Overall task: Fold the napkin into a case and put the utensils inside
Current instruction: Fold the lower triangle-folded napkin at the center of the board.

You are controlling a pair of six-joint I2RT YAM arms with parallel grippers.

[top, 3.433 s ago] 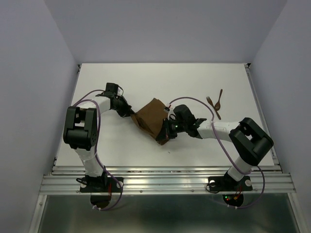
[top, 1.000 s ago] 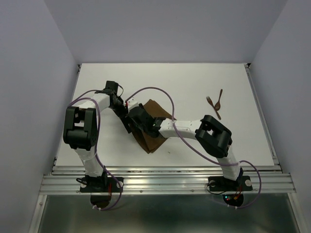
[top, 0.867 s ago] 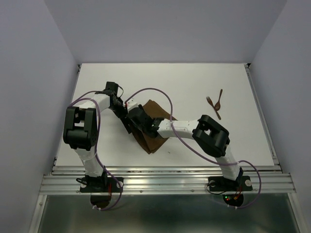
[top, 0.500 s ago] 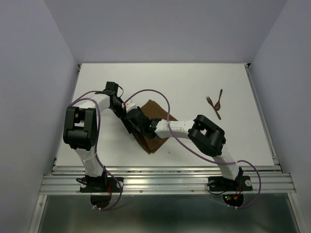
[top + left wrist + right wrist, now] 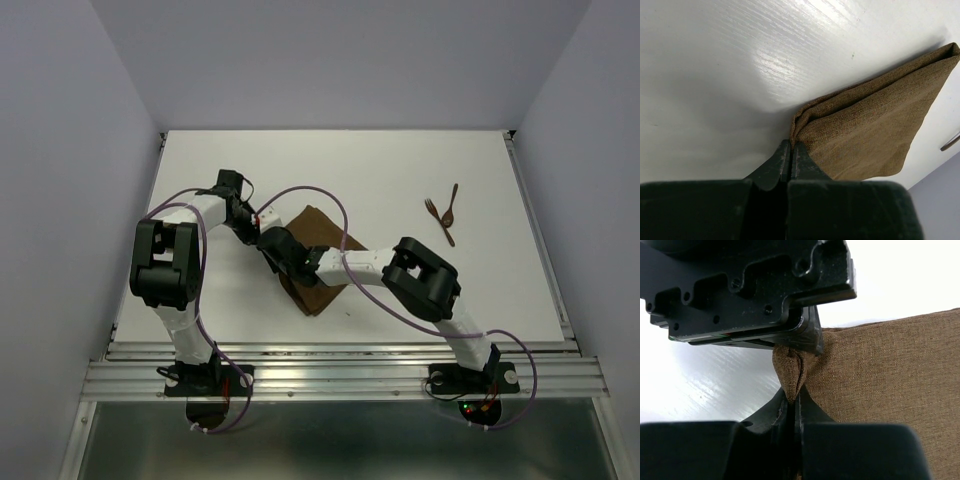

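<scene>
The dark brown napkin (image 5: 318,293) lies folded into a layered wedge on the white table, left of the middle. Both grippers meet at its left corner. My left gripper (image 5: 791,145) is shut on that corner of the napkin (image 5: 865,120). My right gripper (image 5: 794,398) is shut on a bunched tip of the napkin (image 5: 885,365), just below the left gripper's black body (image 5: 755,285). From above, the left gripper (image 5: 260,238) and right gripper (image 5: 272,246) sit almost touching. The utensils lie at the far right: a fork (image 5: 438,222) crossed by a spoon (image 5: 452,203).
The right arm (image 5: 360,266) stretches leftward over the napkin, its purple cable (image 5: 300,188) looping above. The left arm (image 5: 200,208) reaches in from the left. Grey walls enclose the table (image 5: 400,165), with a metal rail (image 5: 340,375) along the near edge.
The right gripper slid a little further left to the napkin's left corner and closed on it. Its elbow swung left too. The left gripper and the utensils stayed put.
</scene>
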